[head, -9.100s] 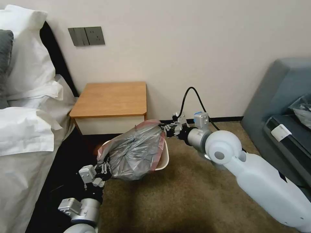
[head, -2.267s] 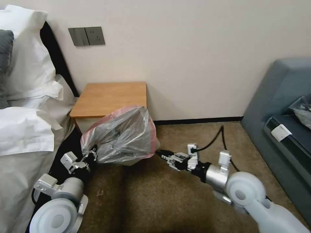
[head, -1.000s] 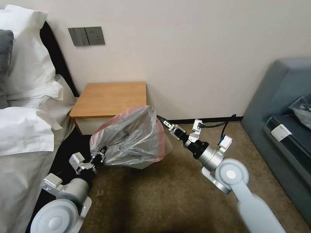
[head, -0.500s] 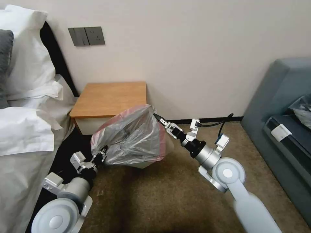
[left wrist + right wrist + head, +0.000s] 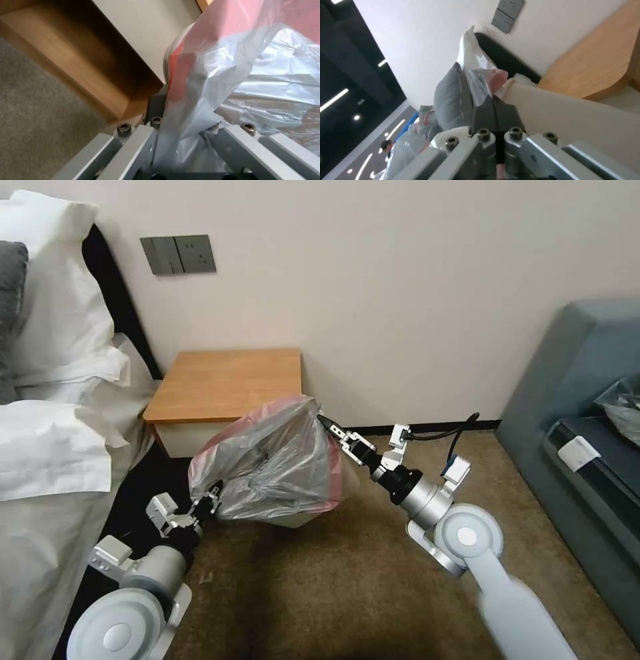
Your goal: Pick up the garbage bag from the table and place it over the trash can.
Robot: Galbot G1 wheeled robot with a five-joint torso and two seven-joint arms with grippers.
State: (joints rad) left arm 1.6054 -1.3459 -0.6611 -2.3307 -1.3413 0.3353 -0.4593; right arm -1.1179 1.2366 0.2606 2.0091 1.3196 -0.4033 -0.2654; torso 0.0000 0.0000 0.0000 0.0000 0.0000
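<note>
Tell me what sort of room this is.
Probably a hotel bedroom: a bed with white pillows, a nightstand beside it, a grey sofa, and carpet.

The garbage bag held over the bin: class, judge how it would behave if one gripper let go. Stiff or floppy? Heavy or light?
Probably floppy: the garbage bag is crinkled and folds where the left gripper pinches it. Likely very light, being thin and translucent. It might slip off the trash can, since only the right gripper holds its far side.
</note>
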